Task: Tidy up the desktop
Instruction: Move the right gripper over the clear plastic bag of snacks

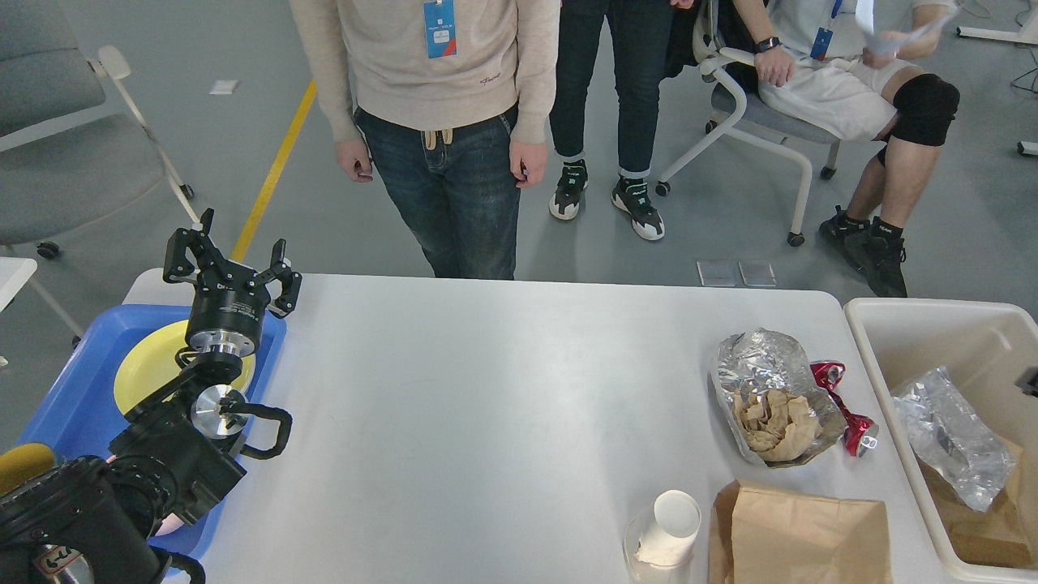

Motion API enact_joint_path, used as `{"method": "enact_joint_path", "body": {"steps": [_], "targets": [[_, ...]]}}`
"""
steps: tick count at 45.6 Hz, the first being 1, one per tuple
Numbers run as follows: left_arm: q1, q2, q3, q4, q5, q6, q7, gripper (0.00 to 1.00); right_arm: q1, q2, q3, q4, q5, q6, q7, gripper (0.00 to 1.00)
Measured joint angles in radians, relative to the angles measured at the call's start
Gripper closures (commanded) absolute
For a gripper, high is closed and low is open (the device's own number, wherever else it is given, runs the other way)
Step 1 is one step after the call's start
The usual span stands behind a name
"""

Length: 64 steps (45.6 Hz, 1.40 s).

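Desktop [503,389] clutter sits on one white tabletop with rounded corners, smooth and faintly glossy, filling the middle of the head view, most of its surface bare. Four pieces of litter gather toward 4 o'clock: one crumpled foil bag [770,381] stuffed with brown paper, one crushed red can [847,414] touching its right side, one flat brown paper bag [799,535] at the near edge, and one clear plastic cup [661,539] holding a white paper cup just beside that bag. At 3 o'clock, off the tabletop's right end, stands one beige bin [900,324] containing one clear crinkled wrapper [953,434] lying on brown paper. At 9 o'clock one blue tray [73,389] overlaps the tabletop's left end and carries one yellow plate [142,373]. One black arm enters from 8 o'clock; the left gripper [231,264] hangs above the tray's far corner, jaws spread wide and gripping nothing. A small dark part at the frame's right edge, over the bin, may be the right arm; its jaws cannot be made out. Three people wait beyond the far edge at 12 o'clock, two standing, one seated.
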Motion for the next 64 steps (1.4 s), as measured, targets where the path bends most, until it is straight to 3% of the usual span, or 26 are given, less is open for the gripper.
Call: {"method": "enact_joint_path", "body": {"steps": [13, 14, 20, 28, 37, 42, 50, 64], "targets": [[0.000, 0.000, 0.000, 0.000, -0.001, 0.000, 0.000, 0.03, 0.322, 0.273, -0.147, 0.029, -0.163, 0.106, -0.002, 0.00], [0.000, 0.000, 0.000, 0.000, -0.001, 0.000, 0.000, 0.03, 0.376, 0.333, -0.200, 0.059, -0.197, 0.130, -0.002, 0.00], [-0.001, -0.001, 0.000, 0.000, 0.000, 0.000, 0.000, 0.03, 0.535, 0.416, -0.284, 0.203, -0.224, 0.203, -0.002, 0.00], [-0.001, -0.001, 0.000, 0.000, 0.000, 0.000, 0.000, 0.04, 0.782, 0.429, -0.322, 0.482, -0.252, 0.283, 0.000, 0.00], [-0.001, 0.000, 0.000, 0.000, 0.000, 0.001, 0.000, 0.03, 1.004, 0.413, -0.321, 0.681, -0.275, 0.371, 0.002, 0.00], [-0.001, 0.000, 0.000, 0.000, 0.000, 0.001, 0.000, 0.03, 1.089, 0.402, -0.313, 0.730, -0.275, 0.447, 0.002, 0.00], [0.000, 0.000, 0.000, 0.000, 0.000, 0.001, 0.000, 0.03, 1.178, 0.387, -0.316, 0.753, -0.272, 0.680, 0.000, 0.00], [0.000, 0.000, 0.000, 0.000, 0.000, 0.001, 0.000, 0.03, 1.198, 0.365, -0.359, 0.751, -0.269, 0.720, -0.008, 0.00]]}}
